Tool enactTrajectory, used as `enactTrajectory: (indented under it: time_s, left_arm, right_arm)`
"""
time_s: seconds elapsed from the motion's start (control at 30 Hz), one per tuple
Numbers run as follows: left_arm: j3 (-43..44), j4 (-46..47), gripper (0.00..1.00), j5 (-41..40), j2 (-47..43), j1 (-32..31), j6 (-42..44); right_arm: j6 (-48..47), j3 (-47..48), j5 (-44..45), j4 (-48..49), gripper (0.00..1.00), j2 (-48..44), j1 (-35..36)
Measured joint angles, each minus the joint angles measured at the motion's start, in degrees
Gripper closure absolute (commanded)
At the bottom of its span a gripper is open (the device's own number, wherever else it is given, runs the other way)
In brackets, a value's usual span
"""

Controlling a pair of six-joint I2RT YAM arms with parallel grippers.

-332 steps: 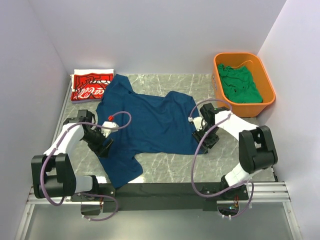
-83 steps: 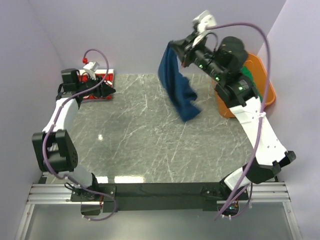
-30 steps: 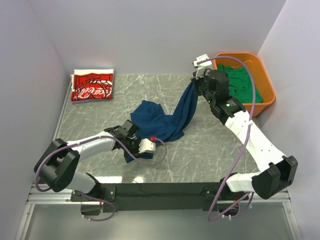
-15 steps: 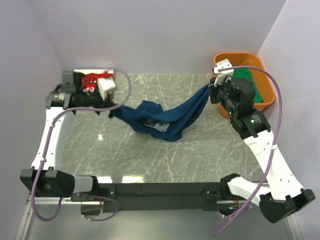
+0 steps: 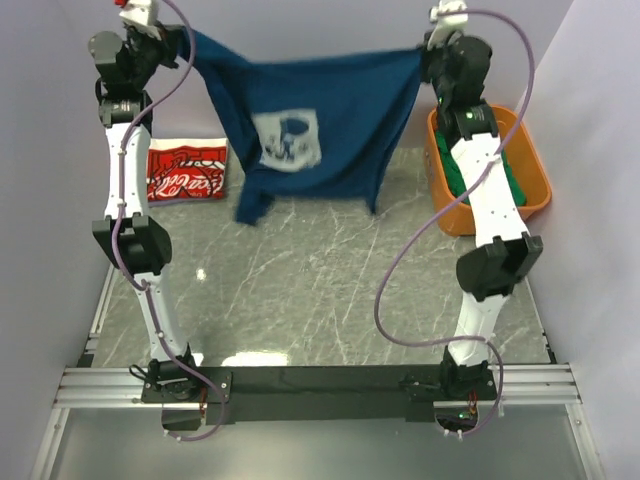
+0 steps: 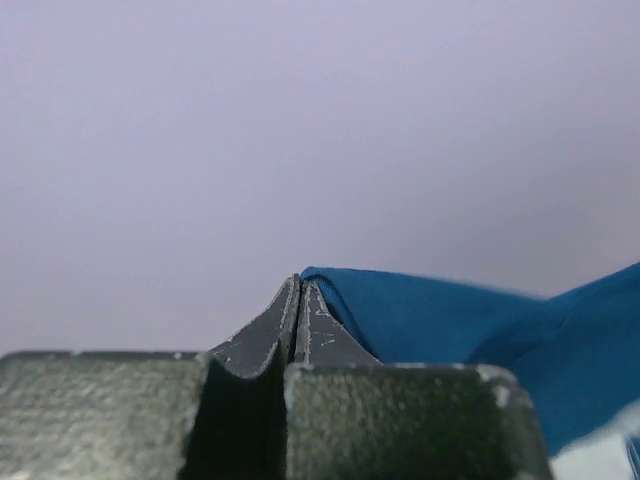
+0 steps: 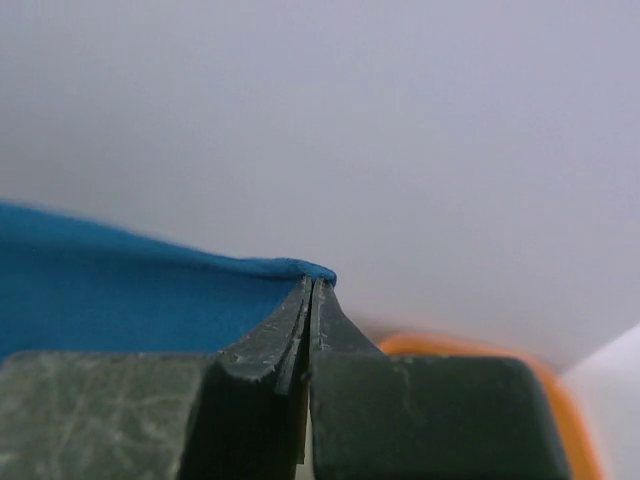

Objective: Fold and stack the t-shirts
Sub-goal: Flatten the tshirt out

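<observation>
Left tool (image 6: 300,290) and right tool (image 7: 312,288) pinch the navy blue cloth t-shirt (image 5: 330,95) by thin edges; slipping would crumple it.

Coca-Cola script (white) on red t-shirt (image 5: 185,175), navy t-shirt (image 5: 345,100) print unreadable

Place: a robotics lab cell is indicated | Evidence: a marble-patterned table (image 5: 330,290) is boxed in by pale walls (image 5: 45,220) | two arms (image 5: 122,170) are bolted to an aluminium rail (image 5: 540,385) | cables (image 5: 381,300) are left exposed
</observation>
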Motion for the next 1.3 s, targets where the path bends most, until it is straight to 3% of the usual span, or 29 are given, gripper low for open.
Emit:
enactTrajectory:
  time_s: [0.1, 0.2, 0.3, 0.4, 0.57, 0.73, 0.87, 1.03, 1.2, 1.23, 1.3]
  left_arm:
    - [-1.6, 10.58, 0.99, -4.28, 0.42, 0.9, -2.23]
    - [-1.99, 19.06, 0.99, -5.7, -0.39, 1.4, -3.82]
    - [-6.14, 23.93, 0.99, -4.31, -3.74, 2.4, -6.03]
    - [-16.17, 26.4, 0.99, 0.7, -10.16, 4.85, -7.39]
    - [-43.36, 23.69, 0.99, 11.32, -24.72, 7.39, -3.04]
    - [-65.05, 2.51, 0.99, 19.76, -35.65, 7.3, 14.78]
    - [-73.75, -23.67, 0.99, 21.86, -41.57, 7.65, 36.92]
    - [-82.31, -54.38, 0.99, 16.92, -47.43, 7.87, 66.14]
    - [-93.02, -67.04, 0.99, 8.02, -55.71, 6.97, 78.25]
    - [-94.23, -68.48, 0.94, 6.47, -58.05, 5.88, 79.41]
    - [-95.91, -70.36, 0.85, 4.11, -62.64, 2.82, 81.18]
  right_arm:
    - [-0.24, 8.0, 0.44, 3.21, 1.0, 3.74, -0.48]
    - [-1.09, 7.63, 0.5, 8.81, 1.0, 2.93, -0.52]
    - [-1.49, 0.44, -0.02, 13.53, 1.0, -0.94, -0.46]
    - [-2.01, -13.09, -0.79, 17.97, 1.0, -7.39, -0.5]
    - [-4.04, -36.17, -2.75, 21.11, 1.0, -16.24, -0.52]
    - [-6.8, -51.3, -6.14, 16.81, 1.0, -21.38, -0.55]
    - [-11.02, -62.1, -10.38, 10.47, 1.0, -28.17, -0.57]
    - [-19.19, -70.95, -16.35, -2.29, 1.0, -36.74, -0.57]
    - [-30.56, -78.86, -20.09, -16.28, 1.0, -44.52, -0.33]
    - [-32.52, -80.26, -20.39, -19.08, 0.99, -45.92, -0.11]
    - [-36.57, -83.38, -20.63, -25.03, 0.77, -49.07, 0.76]
